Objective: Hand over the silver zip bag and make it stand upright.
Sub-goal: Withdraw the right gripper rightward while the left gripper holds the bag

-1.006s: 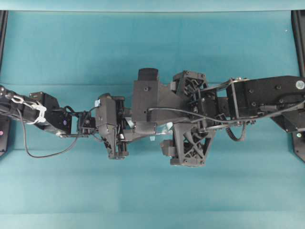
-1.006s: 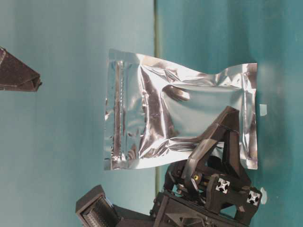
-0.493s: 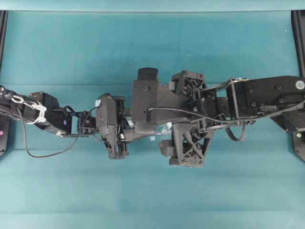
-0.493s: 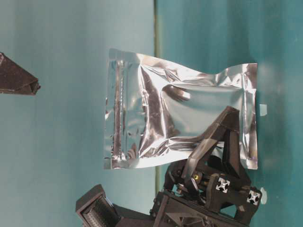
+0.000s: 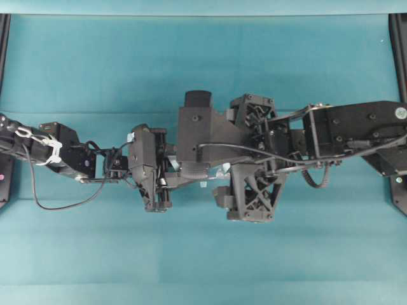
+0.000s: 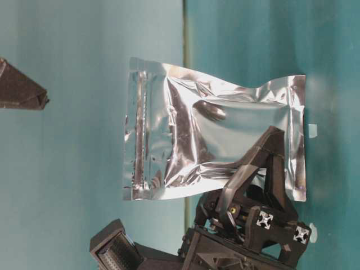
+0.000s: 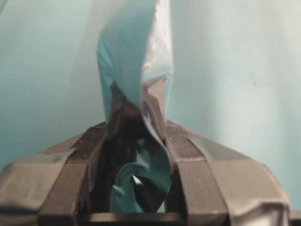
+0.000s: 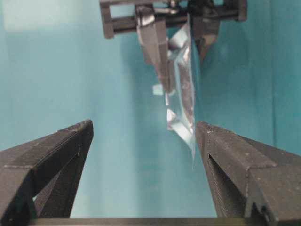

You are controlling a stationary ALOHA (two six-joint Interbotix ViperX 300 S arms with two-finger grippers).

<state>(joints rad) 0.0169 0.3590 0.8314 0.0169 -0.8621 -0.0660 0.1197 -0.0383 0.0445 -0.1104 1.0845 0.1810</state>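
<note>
Nothing moved: silver zip bag [image 6: 214,143] pinched in left claw [image 7: 136,141].

A teal cloth [image 5: 95,241] covers the whole work surface, smooth apart from faint fold lines running across it. Black rails [image 5: 5,38] edge it at both sides in the overhead view. In the table-level view a paler teal backdrop [image 6: 67,197] meets the cloth along a straight seam. Light is even, shadows soft
</note>
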